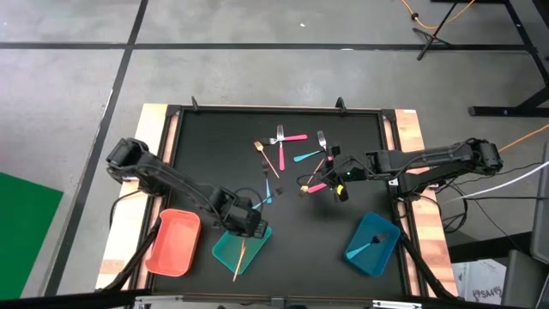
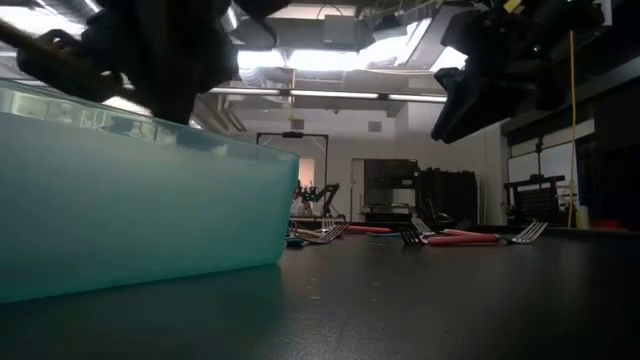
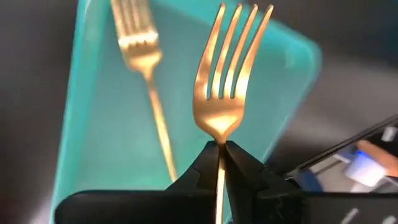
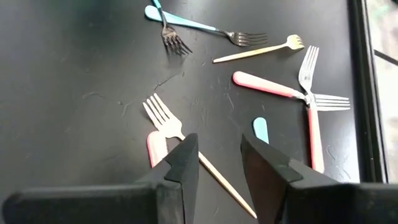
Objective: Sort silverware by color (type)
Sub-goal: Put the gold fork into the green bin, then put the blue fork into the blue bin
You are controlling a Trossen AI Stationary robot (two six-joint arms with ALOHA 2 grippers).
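Gripping one gold fork (image 3: 227, 93) in my left pincer (image 3: 221, 149) over the teal tray (image 3: 87, 124), I count one more gold fork (image 3: 144, 74) inside. My right pincer (image 4: 217, 158) hangs part-open, empty, over loose tabletop (image 4: 74, 112) forks (image 4: 163, 118).

Grey concrete floor (image 1: 77, 77) with dark seam lines; green mat (image 1: 26, 232) at one side; orange cable (image 1: 442, 13) trailing across; ceiling strip lights (image 2: 330, 60); pale back wall (image 2: 345, 165); dark cabinets (image 2: 445, 195) beyond
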